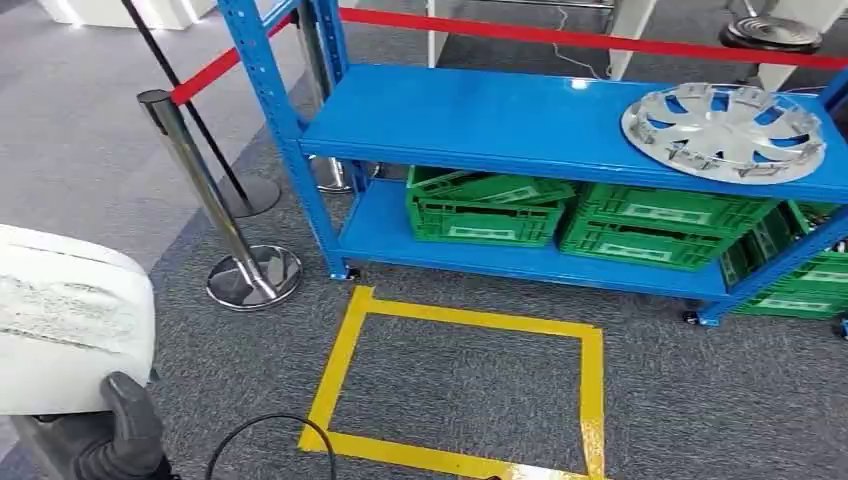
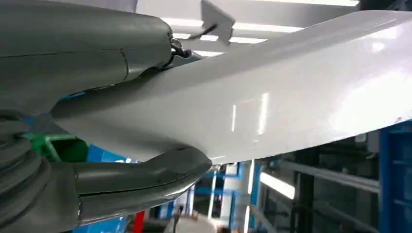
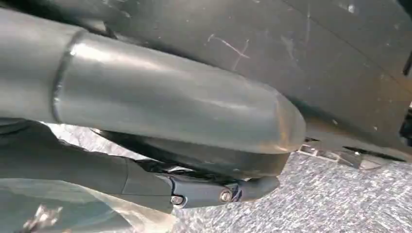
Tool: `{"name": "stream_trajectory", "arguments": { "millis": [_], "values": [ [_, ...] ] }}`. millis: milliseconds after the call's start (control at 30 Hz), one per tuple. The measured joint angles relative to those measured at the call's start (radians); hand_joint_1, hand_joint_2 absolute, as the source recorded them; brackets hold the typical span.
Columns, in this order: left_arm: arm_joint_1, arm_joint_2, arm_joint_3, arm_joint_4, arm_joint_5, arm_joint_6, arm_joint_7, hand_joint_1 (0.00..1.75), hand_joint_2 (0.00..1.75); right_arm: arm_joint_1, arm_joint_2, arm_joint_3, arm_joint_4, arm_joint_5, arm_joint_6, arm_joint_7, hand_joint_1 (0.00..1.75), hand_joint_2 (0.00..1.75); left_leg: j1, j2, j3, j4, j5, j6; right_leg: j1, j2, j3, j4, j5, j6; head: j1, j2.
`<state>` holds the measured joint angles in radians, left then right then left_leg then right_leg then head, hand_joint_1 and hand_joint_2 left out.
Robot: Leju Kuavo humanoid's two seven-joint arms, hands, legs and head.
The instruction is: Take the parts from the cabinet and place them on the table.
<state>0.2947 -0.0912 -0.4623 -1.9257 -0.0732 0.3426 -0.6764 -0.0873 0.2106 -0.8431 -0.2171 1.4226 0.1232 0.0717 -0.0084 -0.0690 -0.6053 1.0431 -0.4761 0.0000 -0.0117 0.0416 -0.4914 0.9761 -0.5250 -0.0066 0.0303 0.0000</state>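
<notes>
A white panel-like part [image 2: 272, 97] is held in the left hand [image 2: 97, 121]; in the left wrist view the glossy white surface is clamped between the thick grey thumb on one face and the grey fingers [image 2: 145, 177] on the other. In the head view the same white part [image 1: 65, 330] is seen at the lower left, with the dark hand [image 1: 125, 430] beneath it, well apart from the blue cabinet [image 1: 480, 125]. A silver wheel cover [image 1: 722, 130] is seen lying flat on the cabinet's upper shelf, far forward and to the right of the left hand. Green crates [image 1: 600, 215] are set on the lower shelf beneath it. A yellow tape rectangle [image 1: 460, 390] is marked on the grey carpet just in front of the cabinet. A chrome stanchion [image 1: 215, 200] with red tape is stood ahead of the left hand. The right hand [image 3: 160, 126] is shown close up against a dark surface; whether its fingers are apart or together cannot be told.
</notes>
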Motion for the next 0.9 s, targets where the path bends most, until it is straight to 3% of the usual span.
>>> {"name": "stream_trajectory", "arguments": {
  "millis": [33, 100, 133, 167, 200, 233, 267, 300, 333, 400, 433, 467, 500, 533, 600, 633, 667, 700, 767, 800, 833, 900],
  "values": [
    [-0.003, 0.001, 0.001, 0.0, -0.003, 0.001, 0.0, 1.75, 1.75, 0.001, 0.0, 0.0, 0.0, -0.002, 0.0, 0.003, 0.0, 0.0, 0.003, 0.033, -0.024, 0.056, -0.039, -0.008, 0.0, -0.02, 0.0, 0.0, 0.0, -0.004, -0.009, 0.0],
    [-0.002, 0.001, 0.001, 0.0, -0.008, 0.009, 0.0, 1.75, 1.75, 0.004, 0.0, 0.0, 0.0, -0.004, 0.0, 0.008, 0.0, 0.0, 0.013, 0.055, -0.09, 0.215, -0.112, -0.021, 0.003, -0.054, -0.002, 0.002, -0.001, -0.004, -0.008, 0.0],
    [-0.001, 0.002, 0.002, 0.0, -0.008, 0.011, 0.0, 1.75, 1.75, 0.003, 0.0, 0.0, 0.0, -0.004, 0.001, 0.009, 0.0, 0.0, 0.016, 0.057, -0.111, 0.266, -0.126, -0.026, 0.003, -0.07, -0.003, 0.002, -0.001, -0.004, -0.008, 0.0],
    [-0.001, 0.002, 0.003, 0.0, -0.008, 0.013, 0.0, 1.75, 1.75, 0.003, 0.0, 0.0, -0.001, -0.004, 0.001, 0.011, 0.0, 0.0, 0.019, 0.057, -0.109, 0.269, -0.116, -0.029, 0.003, -0.084, -0.002, 0.002, -0.002, -0.004, -0.008, 0.0],
    [-0.001, 0.003, 0.004, 0.0, -0.008, 0.014, 0.0, 1.75, 1.75, 0.003, 0.0, 0.0, -0.001, -0.004, 0.002, 0.012, 0.0, 0.0, 0.022, 0.061, -0.086, 0.23, -0.085, -0.032, 0.003, -0.098, -0.002, 0.003, -0.003, -0.003, -0.008, 0.0],
    [0.0, 0.002, 0.005, 0.0, -0.01, 0.017, 0.0, 1.75, 1.75, 0.003, 0.0, 0.0, -0.002, -0.002, 0.002, 0.013, 0.0, 0.0, 0.025, 0.068, -0.044, 0.151, -0.043, -0.033, 0.003, -0.11, 0.0, 0.004, -0.005, 0.0, -0.008, 0.0],
    [0.0, 0.002, 0.005, 0.0, -0.013, 0.02, 0.0, 1.75, 1.75, 0.003, 0.0, 0.0, -0.003, -0.001, 0.002, 0.013, 0.0, 0.0, 0.026, 0.091, 0.009, 0.055, -0.001, -0.032, 0.003, -0.121, 0.003, 0.005, -0.007, 0.002, -0.008, 0.0],
    [-0.001, 0.003, 0.006, 0.0, -0.021, 0.028, 0.0, 1.75, 1.75, 0.004, -0.002, 0.0, -0.004, 0.0, 0.003, 0.013, 0.0, 0.0, 0.021, 0.156, 0.043, -0.015, 0.0, -0.029, 0.009, -0.127, 0.005, 0.006, -0.01, 0.006, -0.009, 0.0],
    [-0.003, 0.003, 0.006, 0.0, -0.029, 0.037, 0.0, 1.75, 1.75, 0.006, -0.002, 0.0, -0.005, 0.001, 0.004, 0.013, 0.0, 0.0, 0.012, 0.162, 0.044, -0.026, -0.004, -0.015, 0.018, -0.135, 0.002, 0.01, -0.014, 0.013, -0.012, 0.0],
    [-0.001, 0.003, 0.006, 0.001, -0.063, 0.093, 0.0, 1.75, 1.75, 0.005, -0.002, 0.0, -0.006, 0.004, 0.004, 0.013, 0.0, 0.0, 0.012, 0.141, 0.035, -0.022, -0.003, 0.001, 0.02, -0.151, 0.003, 0.007, -0.013, 0.021, -0.007, 0.0],
    [-0.001, 0.005, 0.006, 0.002, -0.075, 0.119, 0.0, 1.75, 1.75, 0.006, -0.002, 0.0, -0.008, 0.006, 0.004, 0.012, 0.0, 0.0, 0.01, 0.129, 0.03, -0.023, -0.002, 0.008, 0.019, -0.162, 0.007, 0.003, -0.012, 0.026, -0.006, 0.0],
    [-0.003, 0.006, 0.006, 0.002, -0.079, 0.132, 0.0, 1.75, 1.75, 0.006, -0.002, 0.0, -0.011, 0.008, 0.004, 0.012, 0.0, 0.0, 0.016, 0.115, 0.034, -0.033, 0.006, 0.019, 0.018, -0.161, 0.007, 0.004, -0.019, 0.036, -0.007, 0.0],
    [-0.004, 0.006, 0.005, 0.002, -0.079, 0.138, 0.0, 1.75, 1.75, 0.005, -0.003, 0.0, -0.011, 0.009, 0.007, 0.009, 0.0, 0.0, 0.02, 0.107, 0.032, -0.035, 0.01, 0.026, 0.016, -0.107, -0.006, 0.021, -0.038, 0.042, -0.004, 0.0],
    [-0.009, 0.006, 0.002, 0.003, -0.078, 0.141, 0.0, 1.75, 1.75, 0.004, -0.003, 0.0, -0.01, 0.009, 0.01, 0.005, 0.0, 0.0, 0.02, 0.097, 0.028, -0.035, 0.013, 0.033, 0.015, -0.068, -0.029, 0.075, -0.076, 0.041, -0.001, 0.0],
    [-0.014, 0.007, -0.005, 0.007, -0.078, 0.148, 0.0, 1.75, 1.75, 0.002, -0.003, 0.0, -0.01, 0.009, 0.015, -0.001, 0.0, 0.0, 0.017, 0.075, 0.022, -0.035, 0.017, 0.039, 0.017, -0.042, -0.103, 0.24, -0.153, 0.041, 0.0, 0.0],
    [-0.014, 0.008, -0.005, 0.009, -0.078, 0.15, 0.0, 1.75, 1.75, 0.0, -0.003, 0.0, -0.01, 0.009, 0.016, -0.001, 0.0, 0.0, 0.016, 0.061, 0.02, -0.034, 0.018, 0.04, 0.018, -0.04, -0.137, 0.311, -0.174, 0.04, 0.0, 0.0],
    [-0.014, 0.009, -0.005, 0.011, -0.078, 0.151, 0.0, 1.75, 1.75, -0.002, -0.003, 0.0, -0.01, 0.009, 0.016, -0.001, 0.0, 0.0, 0.015, 0.046, 0.02, -0.033, 0.018, 0.04, 0.018, -0.04, -0.149, 0.333, -0.166, 0.039, -0.001, 0.0],
    [-0.014, 0.01, -0.006, 0.013, -0.078, 0.151, 0.0, 1.75, 1.75, -0.002, -0.003, 0.0, -0.01, 0.01, 0.016, 0.0, 0.0, 0.0, 0.015, 0.03, 0.02, -0.032, 0.019, 0.039, 0.018, -0.039, -0.137, 0.305, -0.134, 0.037, -0.001, 0.0],
    [-0.015, 0.01, -0.01, 0.015, -0.071, 0.152, 0.0, 1.75, 1.75, -0.001, -0.003, 0.0, -0.01, 0.01, 0.017, 0.0, 0.0, 0.0, 0.015, -0.003, 0.02, -0.027, 0.02, 0.036, 0.013, -0.023, -0.068, 0.144, -0.038, 0.034, 0.0, 0.0],
    [-0.016, 0.01, -0.011, 0.015, -0.07, 0.153, 0.0, 1.75, 1.75, 0.001, -0.003, 0.0, -0.01, 0.01, 0.018, 0.0, 0.0, 0.0, 0.015, -0.015, 0.019, -0.023, 0.02, 0.034, 0.007, 0.016, -0.035, 0.064, -0.003, 0.033, 0.0, 0.0],
    [-0.017, 0.01, -0.012, 0.015, -0.066, 0.153, 0.0, 1.75, 1.75, 0.002, -0.003, 0.0, -0.008, 0.006, 0.021, -0.001, 0.0, 0.0, 0.01, -0.027, 0.013, -0.018, 0.021, 0.028, 0.002, 0.073, -0.028, 0.042, -0.018, 0.034, 0.0, 0.0],
    [-0.02, 0.012, -0.014, 0.015, -0.058, 0.153, 0.0, 1.75, 1.75, 0.001, -0.003, 0.0, -0.007, -0.002, 0.022, -0.003, 0.0, 0.0, 0.014, -0.051, -0.002, -0.015, 0.028, 0.014, 0.003, 0.057, -0.02, 0.032, -0.02, 0.026, -0.001, 0.0]
  ]
}}
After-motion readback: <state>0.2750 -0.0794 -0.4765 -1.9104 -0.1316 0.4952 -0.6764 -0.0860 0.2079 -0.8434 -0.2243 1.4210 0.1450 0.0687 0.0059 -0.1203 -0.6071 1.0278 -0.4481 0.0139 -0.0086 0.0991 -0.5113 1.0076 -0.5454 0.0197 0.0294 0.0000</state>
